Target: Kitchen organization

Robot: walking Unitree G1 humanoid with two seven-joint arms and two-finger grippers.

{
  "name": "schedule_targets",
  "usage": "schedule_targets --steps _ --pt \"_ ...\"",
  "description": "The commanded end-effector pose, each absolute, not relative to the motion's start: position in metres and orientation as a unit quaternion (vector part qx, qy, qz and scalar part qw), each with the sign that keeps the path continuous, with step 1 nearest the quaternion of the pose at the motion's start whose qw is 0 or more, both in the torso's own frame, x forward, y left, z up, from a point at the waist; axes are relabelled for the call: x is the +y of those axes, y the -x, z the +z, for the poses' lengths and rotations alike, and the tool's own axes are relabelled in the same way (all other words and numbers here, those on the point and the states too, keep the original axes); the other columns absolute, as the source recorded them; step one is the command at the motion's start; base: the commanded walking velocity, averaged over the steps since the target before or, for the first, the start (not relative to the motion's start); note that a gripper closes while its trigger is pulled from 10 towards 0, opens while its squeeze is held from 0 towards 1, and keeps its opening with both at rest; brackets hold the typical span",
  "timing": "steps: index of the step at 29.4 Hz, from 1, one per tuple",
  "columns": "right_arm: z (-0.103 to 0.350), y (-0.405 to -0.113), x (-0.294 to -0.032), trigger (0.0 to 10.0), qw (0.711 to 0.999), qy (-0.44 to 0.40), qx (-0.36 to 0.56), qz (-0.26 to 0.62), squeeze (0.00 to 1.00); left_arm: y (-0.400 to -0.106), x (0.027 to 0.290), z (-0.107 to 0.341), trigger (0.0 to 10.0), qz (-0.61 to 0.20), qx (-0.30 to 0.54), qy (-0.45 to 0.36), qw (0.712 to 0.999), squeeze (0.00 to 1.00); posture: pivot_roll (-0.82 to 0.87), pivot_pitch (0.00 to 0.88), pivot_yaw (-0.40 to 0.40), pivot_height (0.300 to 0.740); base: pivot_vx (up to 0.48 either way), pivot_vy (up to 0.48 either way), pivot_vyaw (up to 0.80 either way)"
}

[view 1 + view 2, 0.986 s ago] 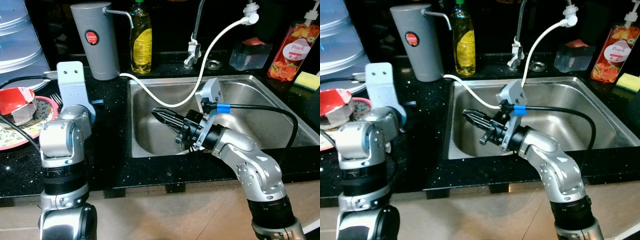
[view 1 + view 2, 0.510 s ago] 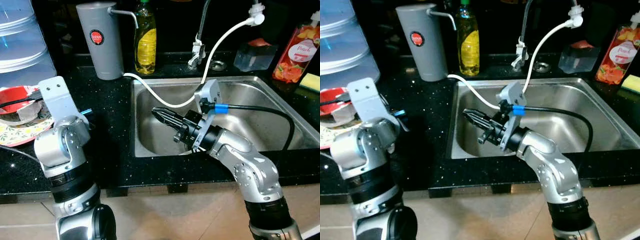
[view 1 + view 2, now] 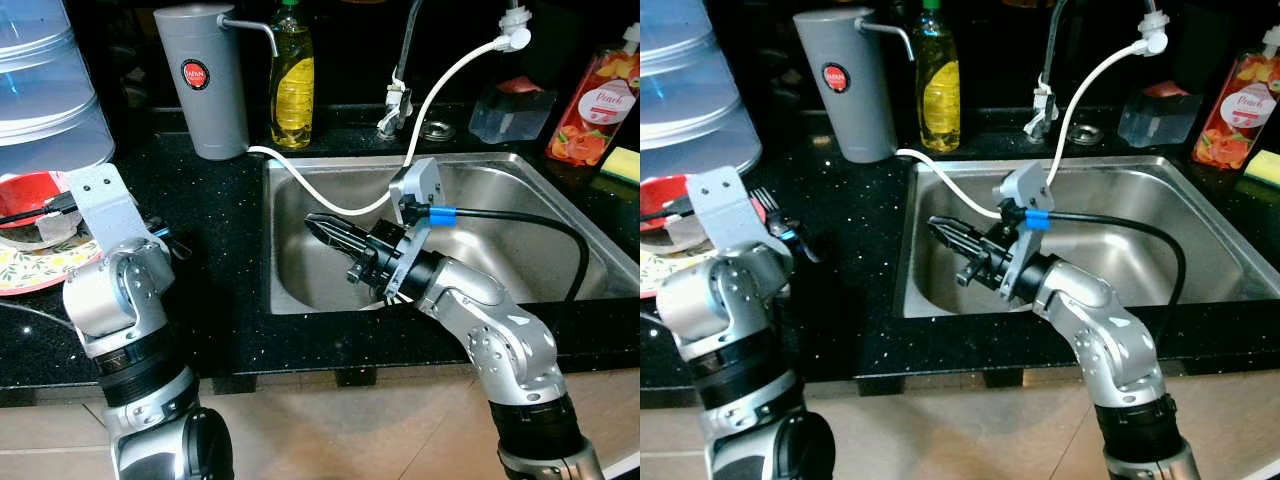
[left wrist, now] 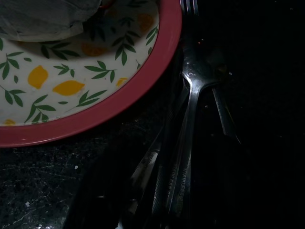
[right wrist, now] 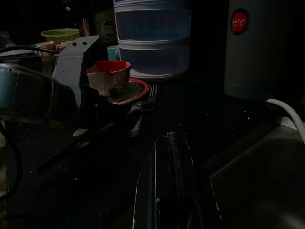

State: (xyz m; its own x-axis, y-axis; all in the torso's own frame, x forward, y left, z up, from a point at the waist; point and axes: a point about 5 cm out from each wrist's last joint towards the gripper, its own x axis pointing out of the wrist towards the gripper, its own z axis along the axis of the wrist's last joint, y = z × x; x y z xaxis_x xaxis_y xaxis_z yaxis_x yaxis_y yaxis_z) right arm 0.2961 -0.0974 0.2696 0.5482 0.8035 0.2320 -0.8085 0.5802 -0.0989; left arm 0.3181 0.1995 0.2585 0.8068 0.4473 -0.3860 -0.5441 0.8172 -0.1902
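Nearest: the silver left arm, elbow raised over the black speckled tabletop (image 3: 215,260). Since half a second ago its wrist has swung slightly toward the plate. The left hand (image 3: 790,240) is mostly hidden behind the wrist bracket; whether its fingers are apart or together cannot be told. It hovers just above the steel forks and spoons (image 4: 188,119).

Left wrist view: cutlery handles lie bunched together on the dark surface, just beside the rim of the pink-rimmed plate with lemon and leaf print (image 4: 109,102). The fork tines are cut off at the frame edge; the lower handles are lost in shadow.

Middle: the right hand (image 3: 325,228), black fingers pressed together and gripping nothing, is held over the left part of the stainless steel sink (image 3: 540,250). It has not moved from its earlier place. A white hose (image 3: 330,200) drapes across the basin behind it.

On the plate: a bowl, red inside and whitish outside (image 5: 110,74), partly hidden by the left arm.

Far: grey cylindrical dispenser with red round label (image 3: 208,80), yellow dish-soap bottle (image 3: 292,85), translucent stacked plastic containers (image 3: 45,90), orange-labelled pump bottle (image 3: 590,105), yellow sponge (image 3: 622,163), cut off at the edge.
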Motion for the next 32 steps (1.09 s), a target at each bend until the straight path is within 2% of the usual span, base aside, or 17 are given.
schedule_targets --steps 1,19,20,21,22,27,32 --pt "0.268 -0.296 -0.099 10.0 0.883 -0.012 -0.128 0.452 0.00 -0.319 0.199 0.254 0.0 0.264 0.176 0.152 0.936 0.00 -0.02 0.098 0.052 0.740 0.000 0.000 0.00" --pt "0.269 -0.297 -0.101 10.0 0.885 -0.013 -0.127 0.447 0.00 -0.319 0.201 0.248 0.0 0.269 0.183 0.153 0.933 0.00 -0.02 0.100 0.047 0.740 0.000 0.000 0.00" --pt "0.269 -0.297 -0.101 10.0 0.885 -0.013 -0.127 0.447 0.00 -0.322 0.201 0.257 9.1 0.262 0.157 0.133 0.943 0.00 -0.02 0.100 0.047 0.740 0.000 0.000 0.00" --pt "0.269 -0.297 -0.101 10.0 0.885 -0.013 -0.127 0.447 0.00 -0.323 0.201 0.260 10.0 0.260 0.149 0.127 0.946 0.00 -0.02 0.100 0.047 0.740 0.000 0.000 0.00" --pt "0.269 -0.297 -0.101 10.0 0.885 -0.013 -0.127 0.447 0.00 -0.323 0.201 0.260 10.0 0.260 0.149 0.127 0.946 0.00 -0.02 0.100 0.047 0.740 0.000 0.000 0.00" --pt "0.269 -0.298 -0.101 10.0 0.886 -0.014 -0.128 0.445 0.00 -0.327 0.187 0.299 10.0 0.204 0.039 0.107 0.972 0.00 -0.02 0.099 0.047 0.740 0.000 0.000 0.00" --pt "0.269 -0.298 -0.101 10.0 0.887 -0.014 -0.128 0.444 0.00 -0.327 0.178 0.314 10.0 0.162 -0.002 0.110 0.981 0.00 -0.02 0.099 0.047 0.740 0.000 0.000 0.00"
